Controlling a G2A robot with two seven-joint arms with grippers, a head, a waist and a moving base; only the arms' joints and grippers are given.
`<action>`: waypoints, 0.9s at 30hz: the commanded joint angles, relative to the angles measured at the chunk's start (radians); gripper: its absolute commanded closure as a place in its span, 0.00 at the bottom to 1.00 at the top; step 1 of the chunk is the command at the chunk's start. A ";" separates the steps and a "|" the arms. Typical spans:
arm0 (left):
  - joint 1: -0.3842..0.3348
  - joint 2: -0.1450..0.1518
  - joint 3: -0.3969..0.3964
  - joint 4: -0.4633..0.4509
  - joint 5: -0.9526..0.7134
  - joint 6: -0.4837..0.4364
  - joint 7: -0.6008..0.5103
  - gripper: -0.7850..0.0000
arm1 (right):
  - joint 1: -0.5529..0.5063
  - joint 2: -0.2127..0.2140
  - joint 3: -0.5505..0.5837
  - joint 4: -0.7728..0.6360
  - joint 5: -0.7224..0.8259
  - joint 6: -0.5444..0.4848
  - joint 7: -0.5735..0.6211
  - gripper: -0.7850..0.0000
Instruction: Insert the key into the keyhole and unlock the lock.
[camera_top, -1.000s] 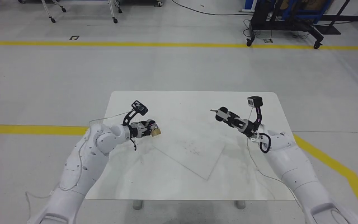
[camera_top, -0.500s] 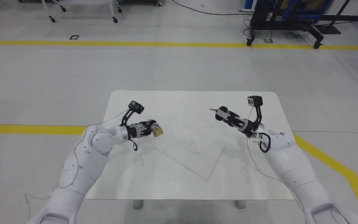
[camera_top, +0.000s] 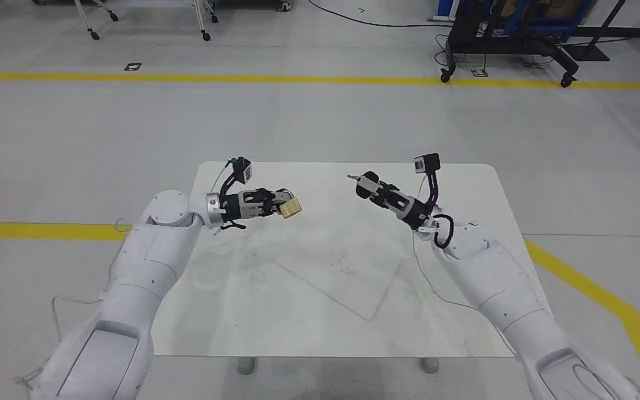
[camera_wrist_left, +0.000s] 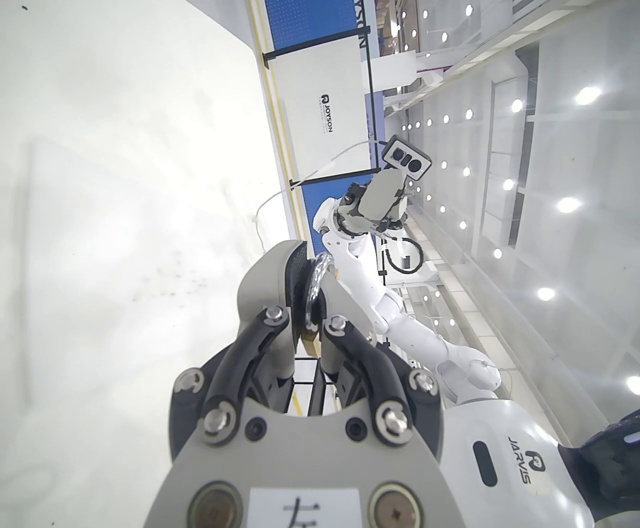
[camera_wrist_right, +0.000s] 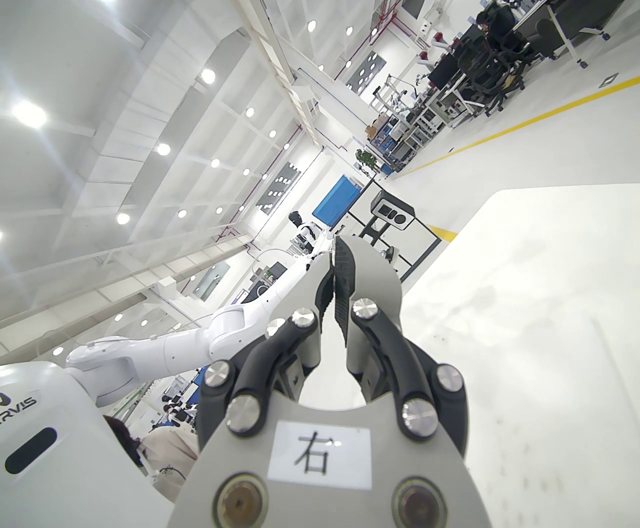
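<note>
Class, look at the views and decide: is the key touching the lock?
Apart. The top view shows a plain gap between the key and the lock, each held up in its own gripper.

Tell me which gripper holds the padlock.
The left gripper: it clamps the brass padlock, while the right gripper pinches only a thin key.

lock (camera_top: 291, 208) left above table (camera_top: 330, 310), key (camera_top: 353, 179) right, slightly farther back (well apart)
</note>
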 joint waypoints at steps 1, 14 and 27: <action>0.000 0.000 0.000 0.000 0.000 0.000 0.000 1.00 | -0.001 0.000 0.000 0.000 0.000 0.000 0.000 1.00; -0.004 -0.036 0.019 0.052 -0.193 0.446 0.043 1.00 | -0.012 -0.020 -0.015 -0.069 -0.053 0.083 -0.131 1.00; -0.088 -0.145 0.083 0.152 -0.382 0.563 0.219 1.00 | -0.052 -0.052 -0.004 -0.106 -0.128 0.129 -0.346 1.00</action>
